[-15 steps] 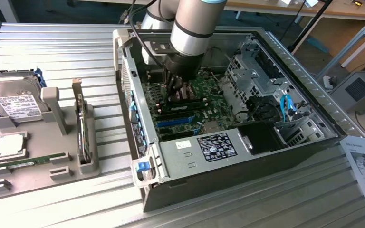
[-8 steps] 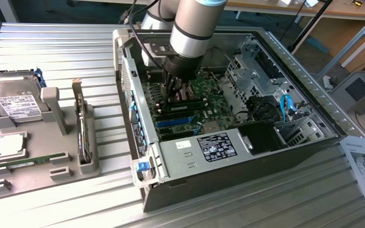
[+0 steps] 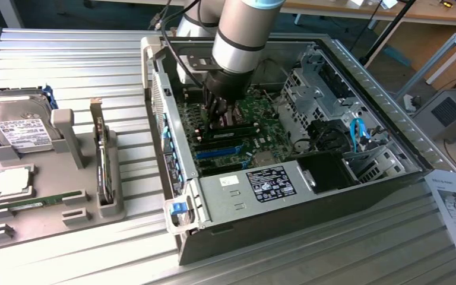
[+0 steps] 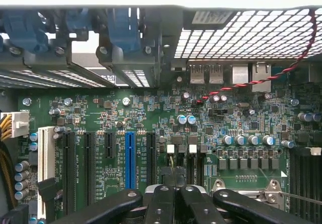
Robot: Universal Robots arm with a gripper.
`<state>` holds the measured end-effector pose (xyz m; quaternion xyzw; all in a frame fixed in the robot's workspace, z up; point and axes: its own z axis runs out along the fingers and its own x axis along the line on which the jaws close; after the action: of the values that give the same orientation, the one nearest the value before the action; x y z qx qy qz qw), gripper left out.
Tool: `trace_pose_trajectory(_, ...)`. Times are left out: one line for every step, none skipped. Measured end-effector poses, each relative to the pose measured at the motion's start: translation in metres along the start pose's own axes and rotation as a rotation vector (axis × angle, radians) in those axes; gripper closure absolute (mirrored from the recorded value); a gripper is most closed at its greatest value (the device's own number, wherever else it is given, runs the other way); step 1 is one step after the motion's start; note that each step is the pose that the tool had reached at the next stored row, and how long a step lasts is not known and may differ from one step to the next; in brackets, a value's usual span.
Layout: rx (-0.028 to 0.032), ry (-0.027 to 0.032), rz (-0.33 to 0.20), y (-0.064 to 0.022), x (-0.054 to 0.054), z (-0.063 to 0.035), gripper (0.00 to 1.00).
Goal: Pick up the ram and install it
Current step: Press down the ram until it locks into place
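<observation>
Ram [image 3: 34, 203], as I see it, stands on its long edge in the grey holder tray [image 3: 46, 222] on the exterior view's left, well apart from the gripper [image 3: 218, 113]. I have the gripper down inside the open computer case [image 3: 236, 205], jaws pinched together on nothing, hovering just above the green motherboard [image 4: 151, 118].

The ram [image 3: 31, 203] is a long, narrow green circuit-board stick in the lower left of the exterior view. It stands on its long edge in a slot of the grey tray [image 3: 46, 228], running nearly level across the frame.
</observation>
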<state>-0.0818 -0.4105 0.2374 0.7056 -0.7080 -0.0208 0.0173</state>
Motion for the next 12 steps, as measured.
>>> trace_pose_trajectory(-0.0001, 0.0002, 0.000, 0.0000, 0.0001, 0.0004, 0.89)
trace_pose_trajectory(-0.0001, 0.0003, 0.000, 0.0000, 0.0001, 0.0004, 0.89)
trace_pose_trajectory(-0.0002, 0.0003, 0.000, -0.0001, 0.0001, 0.0004, 0.89)
trace_pose_trajectory(-0.0002, 0.0003, 0.000, 0.0000, 0.0001, 0.0004, 0.89)
trace_pose_trajectory(-0.0001, 0.0002, 0.000, 0.0000, 0.0001, 0.0005, 0.89)
trace_pose_trajectory(-0.0001, 0.0002, 0.000, -0.0001, 0.0001, 0.0006, 0.89)
trace_pose_trajectory(0.0001, -0.0001, 0.000, -0.0001, 0.0002, 0.0010, 0.89)
trace_pose_trajectory(0.0001, -0.0001, 0.000, -0.0001, 0.0003, 0.0013, 0.89)
trace_pose_trajectory(0.0000, 0.0001, 0.000, -0.0001, 0.0003, 0.0016, 0.89)
trace_pose_trajectory(-0.0001, 0.0002, 0.000, -0.0001, 0.0004, 0.0017, 0.89)
trace_pose_trajectory(-0.0001, 0.0003, 0.000, -0.0001, 0.0004, 0.0017, 0.89)
trace_pose_trajectory(-0.0002, 0.0003, 0.000, -0.0001, 0.0004, 0.0017, 0.89)
